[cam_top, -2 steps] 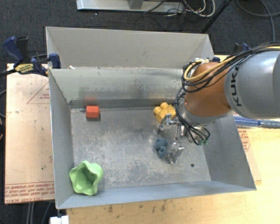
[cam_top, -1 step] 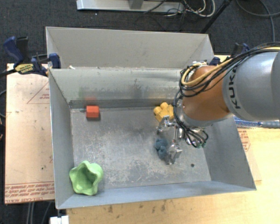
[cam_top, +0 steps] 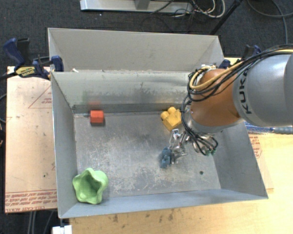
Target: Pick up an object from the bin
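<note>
Grey metal bin (cam_top: 63, 130), floor mostly bare. Arm comes in from the view's right, its orange-covered wrist hanging over the right half of the floor.

Gripper (cam_top: 175, 150) is low, near the floor, right of centre. Whether it is spread or pressed together I cannot tell; the wrist and cables crowd the tip.

Small blue-grey piece (cam_top: 164, 160) lies right at the gripper's tip, on its lower-left side in the view, touching it or very nearly. I cannot make out whether it is pinched. It looks compact, with no clear long axis.

Yellow block (cam_top: 170, 117) sits near the back wall, just up-view of the gripper and close beside the wrist, apart from the blue-grey piece. Red cube (cam_top: 96, 117) is by the back wall, well off to the left. Green crumpled cup-shaped thing (cam_top: 90, 185) sits in the near-left corner, far from the arm.

Judgement: the blue-grey piece is the likely pick. Everything turns on that slight lower-left offset. If the piece sits beside the tip and not inside it, closing would nudge it away.
</note>
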{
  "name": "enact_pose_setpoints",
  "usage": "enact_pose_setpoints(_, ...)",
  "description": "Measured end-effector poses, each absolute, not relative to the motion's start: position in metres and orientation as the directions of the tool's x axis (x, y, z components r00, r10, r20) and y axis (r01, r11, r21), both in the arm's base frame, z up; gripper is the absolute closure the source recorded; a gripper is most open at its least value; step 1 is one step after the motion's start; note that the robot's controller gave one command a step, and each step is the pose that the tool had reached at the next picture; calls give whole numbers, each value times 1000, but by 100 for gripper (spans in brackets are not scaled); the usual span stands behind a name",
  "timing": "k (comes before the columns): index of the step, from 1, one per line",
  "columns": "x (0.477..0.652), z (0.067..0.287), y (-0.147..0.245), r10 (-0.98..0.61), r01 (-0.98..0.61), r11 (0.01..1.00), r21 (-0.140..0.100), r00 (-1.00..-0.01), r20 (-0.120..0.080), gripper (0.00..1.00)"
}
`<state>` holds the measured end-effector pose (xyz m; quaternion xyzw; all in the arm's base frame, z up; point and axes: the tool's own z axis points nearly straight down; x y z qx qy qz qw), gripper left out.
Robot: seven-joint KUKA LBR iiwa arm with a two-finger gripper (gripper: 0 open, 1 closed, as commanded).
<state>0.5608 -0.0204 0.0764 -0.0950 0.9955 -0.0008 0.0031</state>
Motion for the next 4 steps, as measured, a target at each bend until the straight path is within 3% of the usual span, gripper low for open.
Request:
enact_pose_setpoints(1, 562, 79, -21, -189, -189, 982, -1, -982, -2, 100)
enact_pose_setpoints(3, 566, 180, -19, -188, -188, 982, -1, -982, -8, 100)
enact_pose_setpoints(4, 567, 197, -19, -187, -187, 982, 0, -982, -5, 100)
